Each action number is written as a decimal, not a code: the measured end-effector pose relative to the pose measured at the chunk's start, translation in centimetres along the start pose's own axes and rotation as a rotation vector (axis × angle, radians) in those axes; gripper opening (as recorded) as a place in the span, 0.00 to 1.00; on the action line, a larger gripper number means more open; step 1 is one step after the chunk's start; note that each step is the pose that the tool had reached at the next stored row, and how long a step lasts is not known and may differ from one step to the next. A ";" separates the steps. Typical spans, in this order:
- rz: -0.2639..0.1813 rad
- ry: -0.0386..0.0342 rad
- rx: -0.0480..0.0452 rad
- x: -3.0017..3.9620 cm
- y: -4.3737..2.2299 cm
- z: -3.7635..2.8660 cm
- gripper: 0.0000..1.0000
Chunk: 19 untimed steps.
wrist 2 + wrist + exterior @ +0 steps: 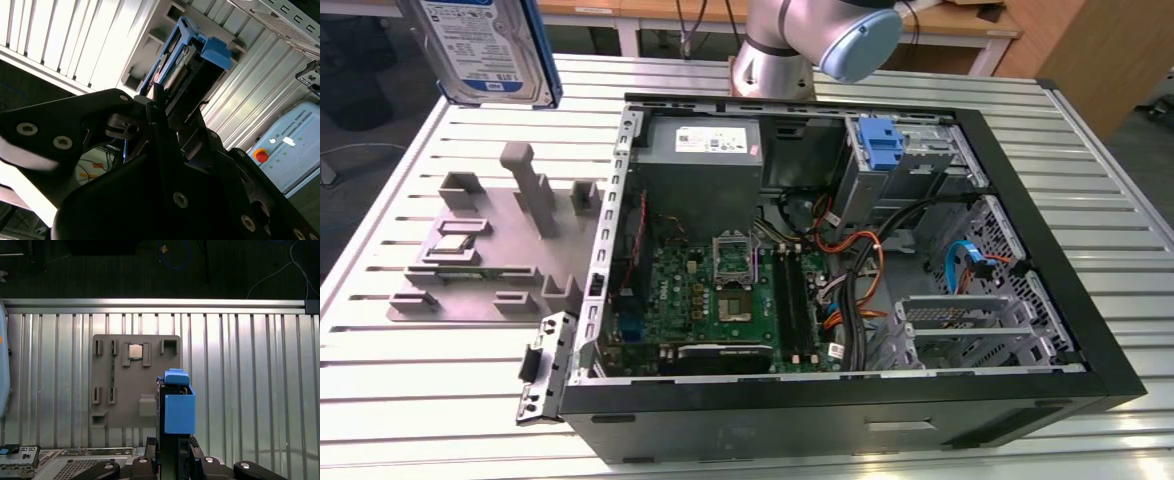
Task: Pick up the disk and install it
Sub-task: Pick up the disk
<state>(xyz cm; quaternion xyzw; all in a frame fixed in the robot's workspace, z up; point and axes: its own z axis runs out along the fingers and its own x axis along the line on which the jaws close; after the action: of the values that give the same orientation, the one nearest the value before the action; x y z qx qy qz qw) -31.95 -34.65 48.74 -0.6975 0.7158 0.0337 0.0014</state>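
The disk (480, 48) hangs in the air above the slatted table at the exterior view's upper left, its white-and-blue label facing the camera and a blue bracket along its edge. In both wrist views my gripper (172, 449) (180, 112) is shut on the disk (179, 410) (186, 62), which sticks out edge-on from between the fingers. It is held above the grey fixture plate (135, 382) (487, 255). The open computer case (1067, 330) lies to the exterior view's right of the disk, with a drive bay and blue latch (881, 140) at its far corner.
A processor chip (135, 351) (458, 243) sits in the fixture plate, which also has upright posts (520, 185). The arm's base (774, 55) stands behind the case. Motherboard and cables (734, 290) lie inside the case. A control pendant (292, 142) rests beyond the table's edge.
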 end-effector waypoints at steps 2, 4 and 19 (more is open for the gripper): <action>0.000 0.0000 0.0001 0.00 0.00 0.00 0.35; 0.000 0.0000 0.0000 0.00 -0.01 0.00 0.35; 0.000 0.0000 0.0001 -0.04 -1.67 -0.07 0.35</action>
<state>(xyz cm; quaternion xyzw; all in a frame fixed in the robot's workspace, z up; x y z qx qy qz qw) -30.28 -34.65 48.73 -0.6976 0.7157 0.0337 0.0015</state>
